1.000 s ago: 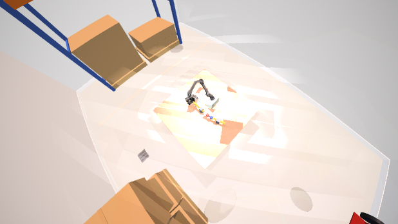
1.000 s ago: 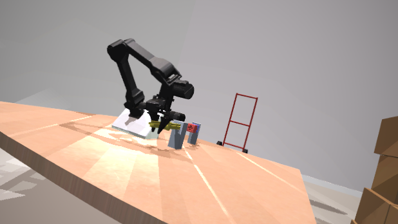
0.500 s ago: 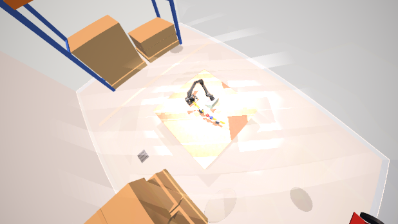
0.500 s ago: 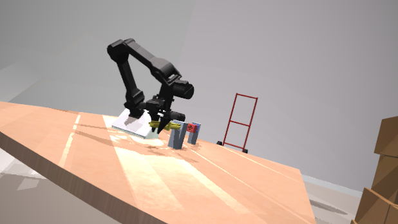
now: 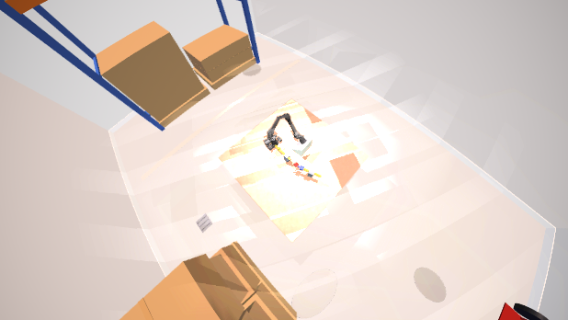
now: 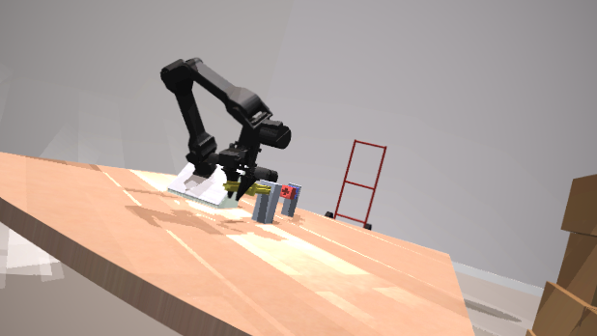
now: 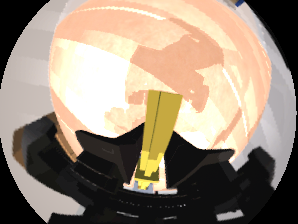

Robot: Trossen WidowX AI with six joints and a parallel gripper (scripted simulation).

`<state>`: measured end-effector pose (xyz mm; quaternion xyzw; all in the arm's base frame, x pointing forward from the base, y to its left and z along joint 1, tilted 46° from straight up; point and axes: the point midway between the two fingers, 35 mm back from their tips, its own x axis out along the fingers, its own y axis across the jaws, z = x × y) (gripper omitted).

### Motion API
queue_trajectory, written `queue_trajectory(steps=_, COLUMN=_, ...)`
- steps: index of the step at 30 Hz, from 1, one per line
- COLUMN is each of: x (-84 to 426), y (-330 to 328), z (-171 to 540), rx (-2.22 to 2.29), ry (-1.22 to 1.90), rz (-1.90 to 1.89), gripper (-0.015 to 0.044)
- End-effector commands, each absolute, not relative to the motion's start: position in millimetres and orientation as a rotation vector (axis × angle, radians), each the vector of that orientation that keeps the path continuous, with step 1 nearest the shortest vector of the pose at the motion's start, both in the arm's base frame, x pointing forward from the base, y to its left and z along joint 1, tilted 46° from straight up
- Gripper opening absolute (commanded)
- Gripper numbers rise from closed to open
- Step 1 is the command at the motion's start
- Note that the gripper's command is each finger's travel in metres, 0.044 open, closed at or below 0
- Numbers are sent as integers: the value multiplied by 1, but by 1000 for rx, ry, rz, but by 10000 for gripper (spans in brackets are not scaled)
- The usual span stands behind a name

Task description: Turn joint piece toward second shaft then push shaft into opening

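Note:
My gripper [image 5: 274, 142] [image 6: 235, 195] [image 7: 155, 124] is shut on the yellow second shaft [image 5: 279, 150] [image 6: 259, 188] [image 7: 164, 112], with a finger on each side. The shaft lies through its grey block [image 5: 287, 159] [image 6: 265, 210]. Its front end stands just past that block, and a gap separates it from the red square joint piece [image 5: 296, 165] [image 6: 287, 191]. The joint piece shows a cross-shaped opening, turned toward the second shaft's side. A blue hinge part [image 5: 301, 168] [image 6: 298, 192] sits behind it, before the fixed shaft's grey block [image 5: 311, 175] [image 6: 289, 209]. Exact alignment is too small to tell.
The arm's pale base plate [image 6: 203, 195] stands on the wooden table [image 6: 309, 280], behind the gripper. A red hand truck [image 6: 359, 183], blue shelving [image 5: 130, 103] and cardboard boxes [image 5: 147, 74] [image 6: 582, 261] stand away from the table.

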<state>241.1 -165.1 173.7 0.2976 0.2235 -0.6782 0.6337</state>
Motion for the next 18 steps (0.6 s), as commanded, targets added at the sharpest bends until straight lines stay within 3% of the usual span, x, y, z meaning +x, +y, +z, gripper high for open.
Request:
queue_trajectory(steps=1, x=241, y=-164, z=172, rx=682, ry=511, rz=-1548, gripper=0)
queue_trajectory(steps=18, x=244, y=-147, z=153, rx=686, ry=510, rz=-1533, gripper=0)
